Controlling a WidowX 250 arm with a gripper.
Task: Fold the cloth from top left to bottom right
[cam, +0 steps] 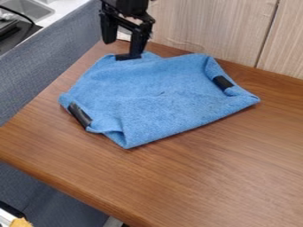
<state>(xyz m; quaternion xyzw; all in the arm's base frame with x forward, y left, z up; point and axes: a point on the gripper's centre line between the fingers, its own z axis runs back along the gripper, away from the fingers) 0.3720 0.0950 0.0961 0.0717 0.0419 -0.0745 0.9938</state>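
Blue and softly napped, the cloth [160,95] lies flat for the most part on the brown wood-grain table [195,177], toward its back edge. Its outline is uneven: one blunt point faces the front, another reaches out to the right, and creases run across the front left part. Along the right side the fabric is turned over in a narrow fold, and a small tuck shows at the front left.

Three black strips sit on its borders: a back strip [128,56], a right strip [222,82] and a left strip [79,114].

The black pincer [122,48] hangs over the cloth's back left edge, its two fingers well apart. The tip of one is right at the back strip, though whether it touches cannot be told; the other is farther left, raised above the table's back corner.

Behind the table stands a pale wood-grain panel [207,26]. To the left runs a blue-grey partition [41,80], and beyond it, in the upper left, are a metal sink [29,9] and a black cable [17,13].
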